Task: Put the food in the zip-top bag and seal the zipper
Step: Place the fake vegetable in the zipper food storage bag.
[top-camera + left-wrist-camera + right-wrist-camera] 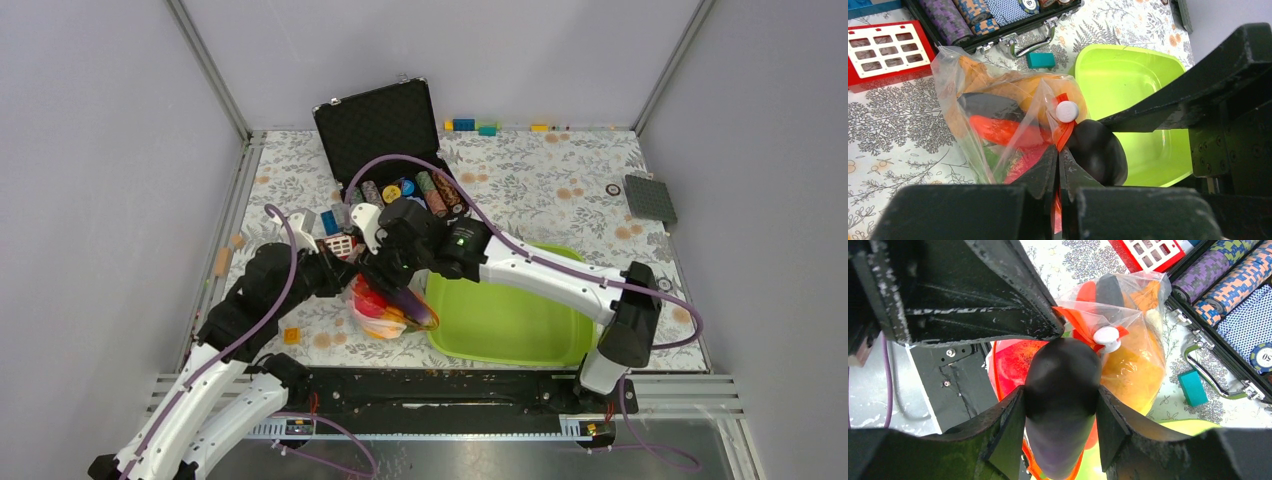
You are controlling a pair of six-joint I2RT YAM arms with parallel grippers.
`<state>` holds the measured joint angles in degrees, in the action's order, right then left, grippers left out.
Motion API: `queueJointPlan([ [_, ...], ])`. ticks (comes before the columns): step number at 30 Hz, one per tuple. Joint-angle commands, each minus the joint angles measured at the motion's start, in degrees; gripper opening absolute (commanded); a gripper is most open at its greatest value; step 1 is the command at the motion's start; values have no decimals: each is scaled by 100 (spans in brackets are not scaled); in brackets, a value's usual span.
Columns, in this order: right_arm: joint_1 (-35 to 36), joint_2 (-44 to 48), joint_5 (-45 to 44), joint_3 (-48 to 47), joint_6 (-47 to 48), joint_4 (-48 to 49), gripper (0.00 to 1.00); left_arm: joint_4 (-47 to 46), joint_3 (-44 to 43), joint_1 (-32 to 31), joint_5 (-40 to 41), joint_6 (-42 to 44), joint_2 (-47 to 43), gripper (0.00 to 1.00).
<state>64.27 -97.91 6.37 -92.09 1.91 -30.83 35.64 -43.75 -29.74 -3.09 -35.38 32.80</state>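
The clear zip-top bag [385, 312] lies left of the lime-green tray, stuffed with toy food: orange peppers [1023, 87], a carrot [998, 130], a red apple [1015, 362] and a grey fish [988, 105]. My left gripper [1058, 157] is shut on the bag's orange-red zipper strip [1064, 132], just below its white slider [1067, 111]. My right gripper [1062, 425] is shut on the purple eggplant [1063, 385], whose far end sits at the bag's mouth. In the top view both grippers, left [350, 272] and right [392, 278], meet over the bag.
The lime-green tray [510, 325] lies right of the bag. An open black case of poker chips [395, 150] stands behind it. A red brick plate [888, 50] and a teal brick [1040, 60] lie near the case. A grey baseplate [650, 198] lies at the far right.
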Motion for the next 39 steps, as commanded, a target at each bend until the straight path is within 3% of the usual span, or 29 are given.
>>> queueJointPlan([
  [1, 51, 407, 696, 641, 381, -414, 0, -1252, -324, -23, 197, -121, 64, 0],
  [4, 53, 668, 1206, 831, 620, -378, 0, -1285, -271, -22, 497, -211, 31, 0],
  [10, 74, 279, 1383, 550, 695, -814, 0, -1622, -320, -22, 91, -240, 57, 0],
  [17, -85, -244, -48, 61, -238, -1142, 0, -1901, -345, -19, -811, -204, -90, 0],
  [25, -370, -91, -1443, 181, -1428, -920, 0, -1703, -147, -27, -892, -216, -386, 0],
  [27, -371, 60, -1909, 286, -1943, -646, 6, -1717, -97, -32, -915, -260, -393, 0],
  [30, -371, 251, -1894, 537, -2343, -34, 23, -1867, -1, -25, -973, -379, -406, 0],
  [35, -358, 407, -1430, 1065, -2679, 1208, 33, -2255, 193, -32, -1237, -670, -266, 0],
  [39, -309, 667, -1720, 1489, -2625, 1988, 39, -2206, 252, -32, -1114, -769, -239, 0],
])
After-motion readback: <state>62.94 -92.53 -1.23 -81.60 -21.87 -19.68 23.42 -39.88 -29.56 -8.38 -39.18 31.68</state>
